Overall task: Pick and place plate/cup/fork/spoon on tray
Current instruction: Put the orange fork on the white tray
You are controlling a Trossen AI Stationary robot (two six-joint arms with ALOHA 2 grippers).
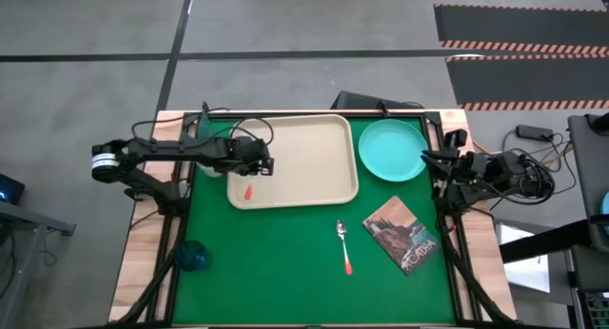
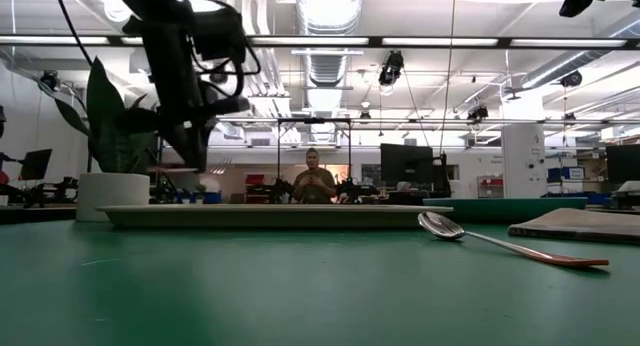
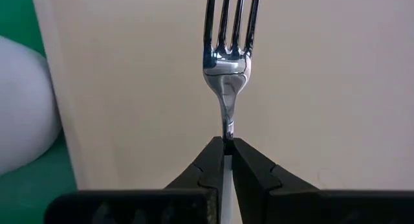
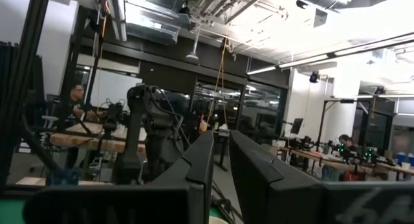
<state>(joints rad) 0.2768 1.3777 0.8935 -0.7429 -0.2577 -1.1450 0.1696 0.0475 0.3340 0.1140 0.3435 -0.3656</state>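
While the left gripper (image 3: 224, 160) clamps the slim silver fork (image 3: 228, 62) by its neck above the beige rectangular tray's (image 1: 314, 182) left end, the right gripper (image 4: 221, 160) waits at the tabletop's right edge, fingers nearly closed on nothing. Round turquoise plate (image 1: 392, 148) sits right of tray; silver spoon (image 1: 343, 243) lies on green tabletop (image 1: 285, 262); dark-blue cup (image 1: 193, 257) front-left.

Beyond the table you see a grey concrete floor (image 1: 285, 25) crossed by dark seams, with a black mat edged in red-and-white hazard stripes (image 1: 523, 29) at the far right. The low view shows you an open ceiling with a silver duct (image 2: 328, 26), strip lights, a monitor (image 2: 405, 164) and a person (image 2: 316, 178) at distant benches.
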